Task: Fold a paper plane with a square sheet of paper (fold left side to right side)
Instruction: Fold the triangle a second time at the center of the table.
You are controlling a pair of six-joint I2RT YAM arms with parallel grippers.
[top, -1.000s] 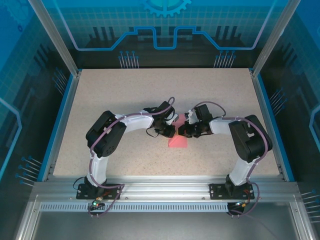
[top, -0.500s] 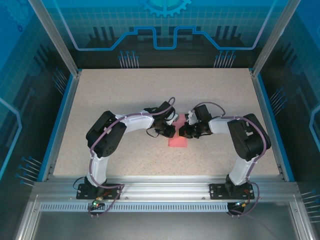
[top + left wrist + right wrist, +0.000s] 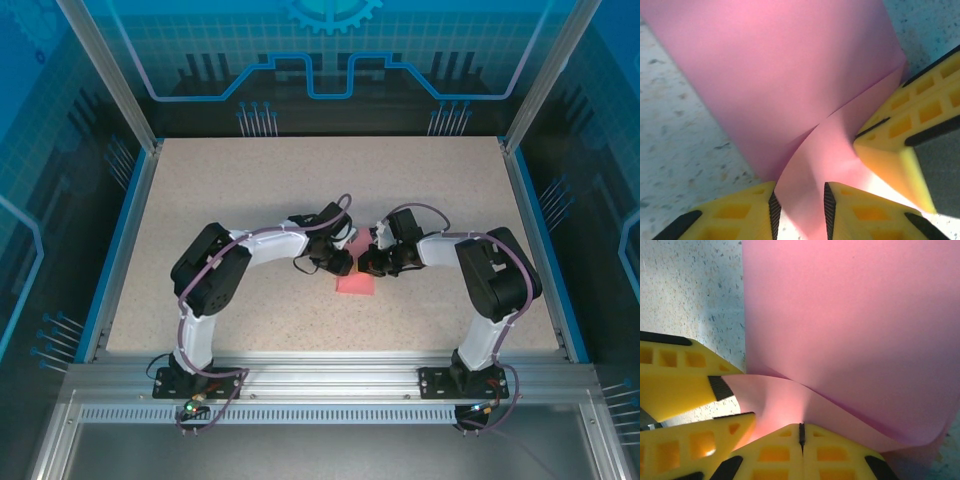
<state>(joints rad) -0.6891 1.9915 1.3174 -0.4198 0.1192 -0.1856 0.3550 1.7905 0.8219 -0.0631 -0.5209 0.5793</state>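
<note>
Nothing to actually read here, folks: no words, numbers or brand names I can make out. Closest thing to a sign is a gear emblem (image 3: 333, 12) and circuit-style lines (image 3: 240, 88) printed on the blue back wall (image 3: 200, 50).

A speckled beige table (image 3: 250, 190) sits inside blue-lit panel walls (image 3: 330, 60) and aluminium framing (image 3: 330, 378).

Speckled table (image 3: 220, 190) — 1 pink sheet of paper (image 3: 357, 286) rests near its middle
</note>
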